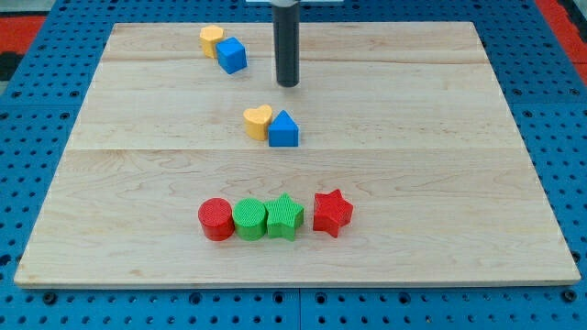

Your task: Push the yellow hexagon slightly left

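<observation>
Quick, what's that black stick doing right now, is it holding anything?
My tip: holds nothing; free on the board, right of the yellow hexagon and blue cube.

The rod (288,41) is running off the view's top, so its upper part is not showing. The blue cube (232,55) is covering part of the yellow hexagon (212,39), whose shape is perhaps six-sided.

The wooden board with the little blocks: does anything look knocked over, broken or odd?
Nothing stands out. The wooden board looks undamaged, all eight blocks sit flat, and my tip hangs right of the yellow hexagon block, touching nothing.
</observation>
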You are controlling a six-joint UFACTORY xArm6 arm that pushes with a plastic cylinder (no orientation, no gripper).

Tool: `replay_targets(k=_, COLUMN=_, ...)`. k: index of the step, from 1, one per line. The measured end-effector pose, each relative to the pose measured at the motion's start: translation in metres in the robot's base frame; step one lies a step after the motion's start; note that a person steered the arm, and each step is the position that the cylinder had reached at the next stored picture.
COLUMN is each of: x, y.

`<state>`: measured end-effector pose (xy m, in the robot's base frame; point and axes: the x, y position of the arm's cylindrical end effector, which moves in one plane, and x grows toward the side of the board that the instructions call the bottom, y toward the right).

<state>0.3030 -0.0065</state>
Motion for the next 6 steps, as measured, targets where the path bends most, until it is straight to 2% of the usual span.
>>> replay_targets(k=2, x=-0.071, y=-0.017)
replay_targets(k=3, x=-0.095, y=-0.047)
replay_targets(k=4, x=-0.099, y=-0.075)
replay_targets(k=6, x=-0.096, y=-0.085)
